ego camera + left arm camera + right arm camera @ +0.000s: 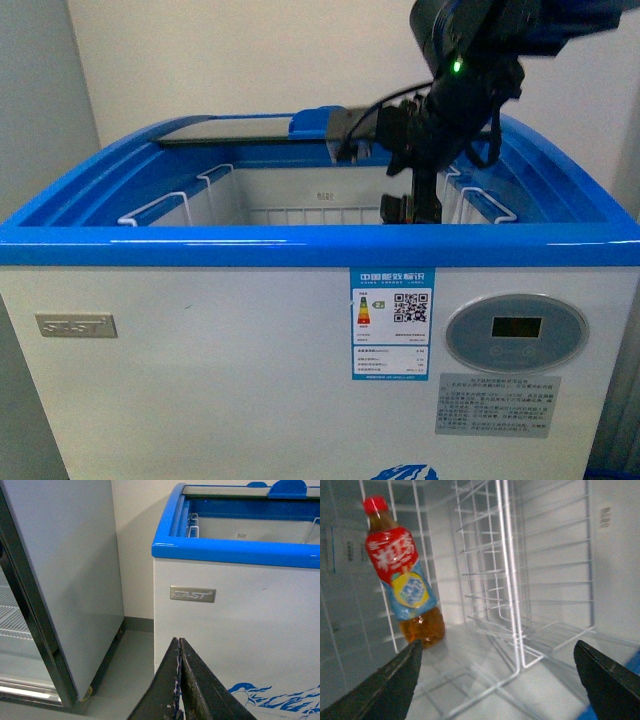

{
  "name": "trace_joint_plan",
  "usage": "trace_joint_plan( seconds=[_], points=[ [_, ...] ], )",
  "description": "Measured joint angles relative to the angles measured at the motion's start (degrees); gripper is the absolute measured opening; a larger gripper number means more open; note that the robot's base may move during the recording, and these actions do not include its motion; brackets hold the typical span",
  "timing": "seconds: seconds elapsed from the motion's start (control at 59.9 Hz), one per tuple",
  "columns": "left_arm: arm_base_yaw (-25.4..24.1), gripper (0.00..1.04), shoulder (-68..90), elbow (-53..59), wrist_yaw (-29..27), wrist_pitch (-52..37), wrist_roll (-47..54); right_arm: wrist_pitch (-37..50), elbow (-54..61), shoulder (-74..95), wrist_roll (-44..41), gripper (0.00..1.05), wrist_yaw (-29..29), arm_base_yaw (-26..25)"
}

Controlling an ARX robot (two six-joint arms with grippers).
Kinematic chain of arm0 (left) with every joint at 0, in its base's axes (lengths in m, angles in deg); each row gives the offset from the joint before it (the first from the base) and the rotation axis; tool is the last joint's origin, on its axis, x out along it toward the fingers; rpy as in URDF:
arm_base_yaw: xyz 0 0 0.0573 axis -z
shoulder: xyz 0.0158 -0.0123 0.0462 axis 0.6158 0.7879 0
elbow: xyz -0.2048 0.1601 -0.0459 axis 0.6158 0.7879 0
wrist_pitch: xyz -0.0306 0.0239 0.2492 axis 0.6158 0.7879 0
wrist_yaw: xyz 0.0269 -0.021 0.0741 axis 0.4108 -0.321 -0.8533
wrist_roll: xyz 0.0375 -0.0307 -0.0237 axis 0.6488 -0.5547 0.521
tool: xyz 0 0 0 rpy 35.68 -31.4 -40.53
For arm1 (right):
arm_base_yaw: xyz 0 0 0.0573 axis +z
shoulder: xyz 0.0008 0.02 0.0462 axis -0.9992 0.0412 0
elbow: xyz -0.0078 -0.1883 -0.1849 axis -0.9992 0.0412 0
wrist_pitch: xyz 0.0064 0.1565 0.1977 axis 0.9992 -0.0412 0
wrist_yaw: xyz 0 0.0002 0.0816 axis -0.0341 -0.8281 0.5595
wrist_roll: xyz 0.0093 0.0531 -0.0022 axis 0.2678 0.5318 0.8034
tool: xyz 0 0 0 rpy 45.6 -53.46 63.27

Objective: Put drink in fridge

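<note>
plain pale wall behind, grey floor below. the fridge (300, 340) fills the front view: white chest body, blue rim, glass lid slid back so the top is open, white wire baskets (185, 205) hanging inside at both ends. energy label w/ qr code (392, 322) on the front face, round grey display (516, 333) beside it, silver brand plate (76, 325) far left.

right arm reaches down over the rim into the open top, green led lit on it; right gripper (412, 208) sits low inside the opening. in right wrist view the right gripper (500, 680) has its fingers spread wide apart w/ nothing btwn them. the drink (402, 575) is inside the fridge, leaning tilted against the wire basket wall, red cap up, amber liquid at the base, base just beside one fingertip; can't tell if touching.

left wrist view: left gripper (179, 680) fingers pressed together, holding nothing, hanging outside in front of the fridge's white face below the brand plate. tall grey upright cabinet (65, 580) stands beside the fridge, small gap btwn them.
</note>
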Motion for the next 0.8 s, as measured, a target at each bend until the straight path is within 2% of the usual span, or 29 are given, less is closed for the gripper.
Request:
trace_joint_plan(
  seconds=[0.117,0.234,0.334,0.417,0.517,0.584,0.617,0.717,0.767,0.801],
  points=[
    [0.00,0.03,-2.10,0.00,-0.02,2.10,0.00,3.37,2.89,-7.26,3.26,0.97,2.64,-0.72],
    [0.00,0.03,-4.20,0.00,0.00,4.15,0.00,11.82,13.51,-18.38,12.35,0.97,5.57,-3.02],
    [0.00,0.03,-5.22,0.00,0.00,5.20,0.00,18.84,23.43,-27.06,20.24,0.97,5.25,-5.11],
    [0.00,0.03,-11.63,0.00,0.00,13.53,0.00,25.53,36.59,-39.15,31.50,0.97,1.81,-8.07],
    [0.00,0.03,-14.71,0.00,-0.04,15.10,0.00,26.01,48.57,-51.41,42.32,0.97,0.61,-10.78],
    [0.00,0.03,-14.91,0.00,0.07,15.19,0.00,37.70,58.73,-59.47,54.18,0.85,-6.14,-10.71],
    [0.00,0.03,-14.97,0.00,0.00,15.21,0.00,43.67,64.11,-62.47,58.51,0.78,-7.39,-10.80],
    [0.00,0.03,-15.02,0.00,-0.02,15.30,0.00,54.99,80.65,-69.02,64.50,0.57,-7.39,-11.02],
    [0.00,0.03,-15.02,0.00,0.00,15.30,0.00,58.66,89.35,-70.97,65.88,0.45,-4.35,-12.07],
    [0.00,0.03,-15.04,0.00,-0.02,15.30,0.00,60.41,93.79,-72.08,66.31,0.38,-4.39,-12.74]
  ],
)
